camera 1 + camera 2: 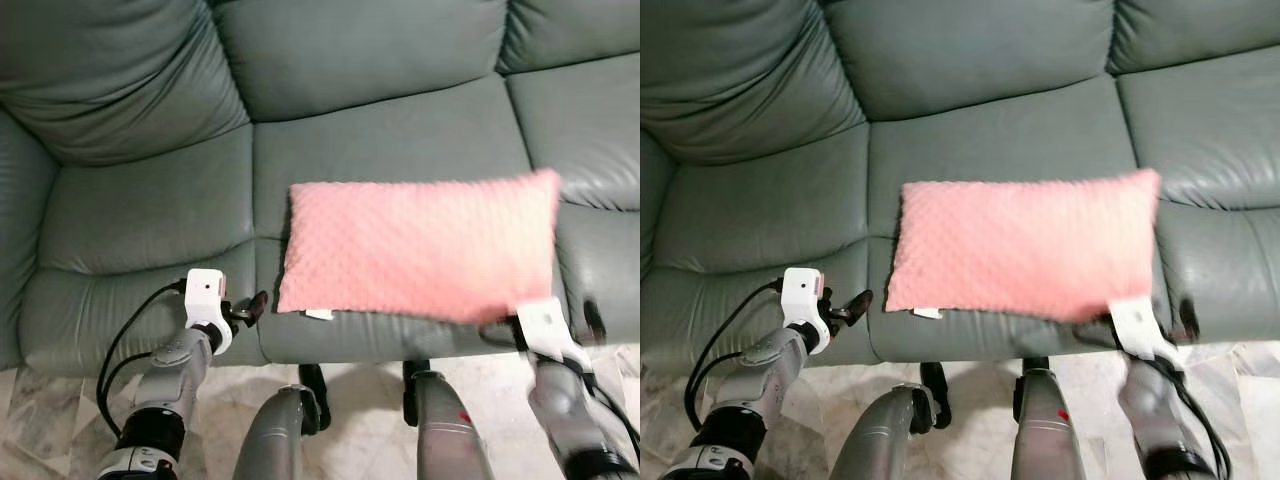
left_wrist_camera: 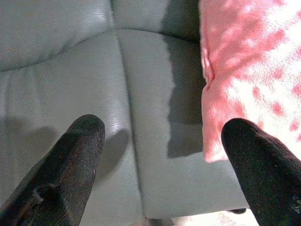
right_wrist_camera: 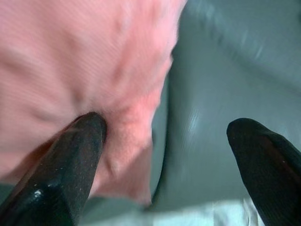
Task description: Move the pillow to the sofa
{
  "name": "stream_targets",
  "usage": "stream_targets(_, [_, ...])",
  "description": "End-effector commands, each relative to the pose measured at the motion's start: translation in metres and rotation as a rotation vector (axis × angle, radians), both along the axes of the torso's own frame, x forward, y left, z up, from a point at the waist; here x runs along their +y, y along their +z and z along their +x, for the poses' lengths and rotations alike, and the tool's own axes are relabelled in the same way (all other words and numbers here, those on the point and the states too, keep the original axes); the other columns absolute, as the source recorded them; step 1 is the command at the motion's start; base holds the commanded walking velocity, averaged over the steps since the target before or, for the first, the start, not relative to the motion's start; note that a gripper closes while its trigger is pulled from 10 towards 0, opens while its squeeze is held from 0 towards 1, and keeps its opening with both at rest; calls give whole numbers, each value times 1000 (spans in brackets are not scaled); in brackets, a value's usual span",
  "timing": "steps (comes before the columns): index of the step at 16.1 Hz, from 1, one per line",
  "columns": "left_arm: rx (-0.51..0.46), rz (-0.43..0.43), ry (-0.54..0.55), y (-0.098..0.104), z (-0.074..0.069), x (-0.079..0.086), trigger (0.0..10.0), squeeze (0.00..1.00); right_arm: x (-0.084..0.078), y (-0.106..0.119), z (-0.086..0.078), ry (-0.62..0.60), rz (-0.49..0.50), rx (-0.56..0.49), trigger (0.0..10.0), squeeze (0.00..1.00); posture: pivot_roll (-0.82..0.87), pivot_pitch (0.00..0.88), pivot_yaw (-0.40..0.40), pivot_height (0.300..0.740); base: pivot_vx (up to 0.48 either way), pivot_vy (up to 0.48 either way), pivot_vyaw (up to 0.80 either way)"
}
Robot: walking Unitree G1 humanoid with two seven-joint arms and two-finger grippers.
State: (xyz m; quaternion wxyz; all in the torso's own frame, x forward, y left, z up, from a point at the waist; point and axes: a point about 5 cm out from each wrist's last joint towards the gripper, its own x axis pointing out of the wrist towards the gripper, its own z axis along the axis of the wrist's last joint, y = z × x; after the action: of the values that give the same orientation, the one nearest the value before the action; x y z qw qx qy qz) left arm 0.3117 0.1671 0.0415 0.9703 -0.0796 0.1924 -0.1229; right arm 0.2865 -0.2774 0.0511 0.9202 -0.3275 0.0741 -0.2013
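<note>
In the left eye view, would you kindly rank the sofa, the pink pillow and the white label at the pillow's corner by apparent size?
Largest to smallest:
1. Sofa, stretching across most of the view.
2. Pink pillow, lying over the middle and right seat cushions.
3. White label, a tiny tab at the pillow's lower left corner.
No ties; the gaps are plain.

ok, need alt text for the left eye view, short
A pink pillow lies on the middle seat of a grey-green leather sofa. The left gripper sits by the seat's front edge beside the pillow's near corner, and the blurred right gripper is at the pillow's other near corner.
</note>
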Motion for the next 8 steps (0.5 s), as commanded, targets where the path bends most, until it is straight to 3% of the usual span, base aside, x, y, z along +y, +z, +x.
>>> stream_targets(1, [74, 1, 31, -18, -14, 7, 10000, 0, 13, -11, -5, 34, -9, 34, 10000, 0, -20, 485, 253, 740, 0, 0, 0])
stream_targets(8, [77, -12, 34, -22, -17, 4, 10000, 0, 21, 19, 18, 85, -161, -31, 10000, 0, -33, 487, 231, 740, 0, 0, 0])
